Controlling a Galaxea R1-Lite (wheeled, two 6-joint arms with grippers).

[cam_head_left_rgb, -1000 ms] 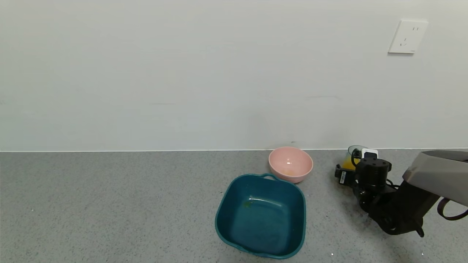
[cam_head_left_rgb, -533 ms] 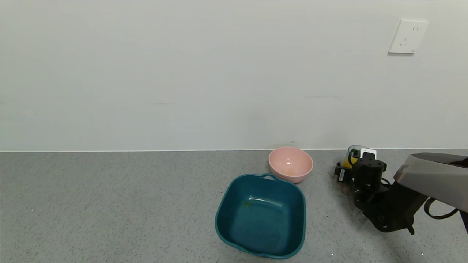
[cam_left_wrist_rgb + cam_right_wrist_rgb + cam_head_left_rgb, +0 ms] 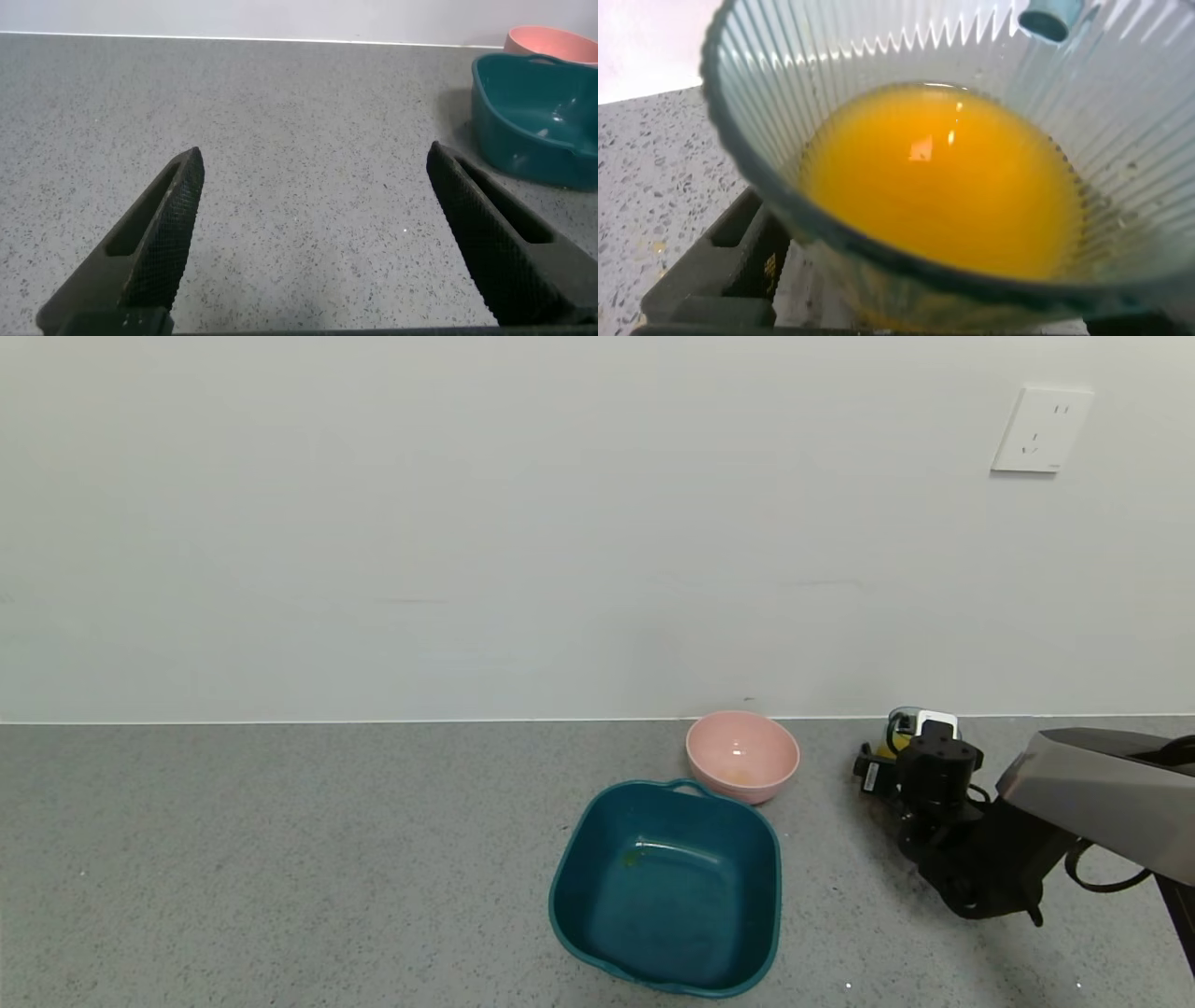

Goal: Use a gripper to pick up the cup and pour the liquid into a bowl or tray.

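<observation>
Right gripper [image 3: 904,744] at the far right of the counter [image 3: 280,859], close to the wall, with the cup [image 3: 903,721] sitting between its fingers; from the right wrist view one dark finger [image 3: 729,252] lies against the ribbed wall, but the gripper is still wide open, not clamped on the cup, and the far finger is hidden. Cup about half full of orange liquid [image 3: 943,182], upright, apparently standing on the counter or only just clear of it. Pink bowl [image 3: 742,754] to the left of the cup, apart from it, touching or just behind the far rim of the teal tub [image 3: 665,887]. For a clean step: confirm a firm, even squeeze low on the ribbed wall before lifting, since thin plastic may flex and slip; lift straight up, keep the rim level, travel left slowly to avoid sloshing, and stop with the lip over the bowl's middle before tilting. Left gripper [image 3: 313,238] spread wide, holding nothing, over bare counter well left of the tub.
</observation>
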